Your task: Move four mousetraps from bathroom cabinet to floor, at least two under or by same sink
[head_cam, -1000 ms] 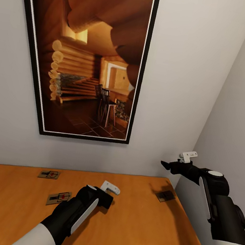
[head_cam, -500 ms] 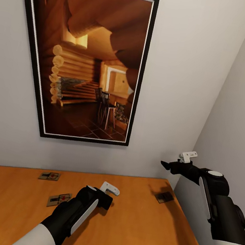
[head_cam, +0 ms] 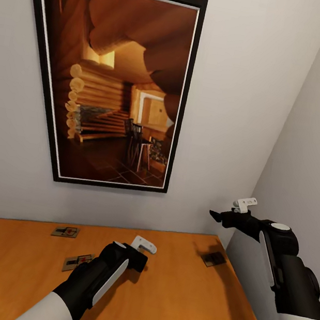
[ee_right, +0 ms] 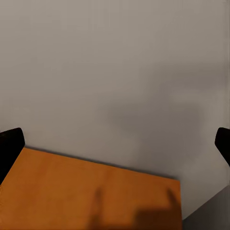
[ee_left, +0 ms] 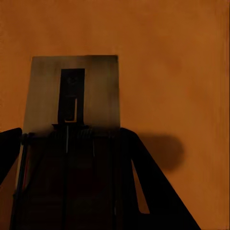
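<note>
Lying on the flat top of the cabinet (head_cam: pixel 179 289) are three mousetraps: one near the wall (head_cam: pixel 65 231), one beside the left arm (head_cam: pixel 75 261), one dark in the right corner (head_cam: pixel 214 258). A framed picture (head_cam: pixel 120 85) hangs on the grey wall. The left gripper (ee_left: pixel 72 182) straddles a trap, jaws apart; the right gripper (head_cam: pixel 216 215) hovers wide open, empty.

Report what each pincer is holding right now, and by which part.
Right pincer: nothing, jaws apart. Left pincer straddles a mousetrap lying on the cabinet, a finger by each long edge; whether it is actually clamped cannot be told.
</note>
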Available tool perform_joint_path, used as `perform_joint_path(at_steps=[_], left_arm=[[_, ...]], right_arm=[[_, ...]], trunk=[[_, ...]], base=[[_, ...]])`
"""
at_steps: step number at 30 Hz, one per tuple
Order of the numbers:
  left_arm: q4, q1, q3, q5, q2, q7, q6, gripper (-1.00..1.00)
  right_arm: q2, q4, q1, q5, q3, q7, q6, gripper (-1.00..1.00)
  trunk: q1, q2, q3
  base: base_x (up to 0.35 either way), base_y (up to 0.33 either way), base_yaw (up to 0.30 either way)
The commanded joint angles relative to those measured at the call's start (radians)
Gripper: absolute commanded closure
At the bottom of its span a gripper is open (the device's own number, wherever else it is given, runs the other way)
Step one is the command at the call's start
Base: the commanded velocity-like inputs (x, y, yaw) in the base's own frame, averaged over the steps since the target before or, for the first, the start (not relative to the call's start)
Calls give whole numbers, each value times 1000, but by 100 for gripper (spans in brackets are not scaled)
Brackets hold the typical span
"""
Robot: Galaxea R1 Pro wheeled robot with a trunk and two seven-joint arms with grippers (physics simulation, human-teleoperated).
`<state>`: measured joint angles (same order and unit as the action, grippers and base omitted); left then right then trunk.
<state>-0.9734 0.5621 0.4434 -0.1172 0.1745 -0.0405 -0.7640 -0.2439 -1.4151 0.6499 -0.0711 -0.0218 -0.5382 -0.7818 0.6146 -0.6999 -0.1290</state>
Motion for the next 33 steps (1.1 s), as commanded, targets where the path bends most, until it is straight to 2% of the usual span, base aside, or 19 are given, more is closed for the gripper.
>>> perform_joint_path(at_steps=[1,9,13,15,21,28,33], left_arm=[[-7,1,1,-6,0,-4,-5,100],[-66,0,13,-6,0,-7,-10,100],[-130,-3,20,-6,0,-7,-14,100],[-168,-5,21,-11,0,-5,-26,100],[-249,-8,21,-58,0,-7,-109,100],[-276,-9,21,-66,0,-7,-129,100],[-315,-10,19,-67,0,-7,-186,100]], right_arm=[[0,-1,1,-8,-1,-8,-4,-100],[0,-1,1,-7,0,-8,-4,-100],[0,-1,1,-7,0,-8,-4,-100],[0,-1,1,-7,0,-8,-4,-100],[0,-1,2,-7,0,-8,-4,-100],[0,-1,1,-9,0,-8,-4,-100],[0,-1,1,-9,0,-8,-4,-100]], trunk=[[-4,6,1],[-34,62,26],[-50,90,39],[-57,104,45],[-80,146,64],[-107,195,86],[-126,230,102]], base=[[0,0,0],[0,0,0],[0,0,0],[0,0,0],[0,0,0],[0,0,0],[0,0,0]])
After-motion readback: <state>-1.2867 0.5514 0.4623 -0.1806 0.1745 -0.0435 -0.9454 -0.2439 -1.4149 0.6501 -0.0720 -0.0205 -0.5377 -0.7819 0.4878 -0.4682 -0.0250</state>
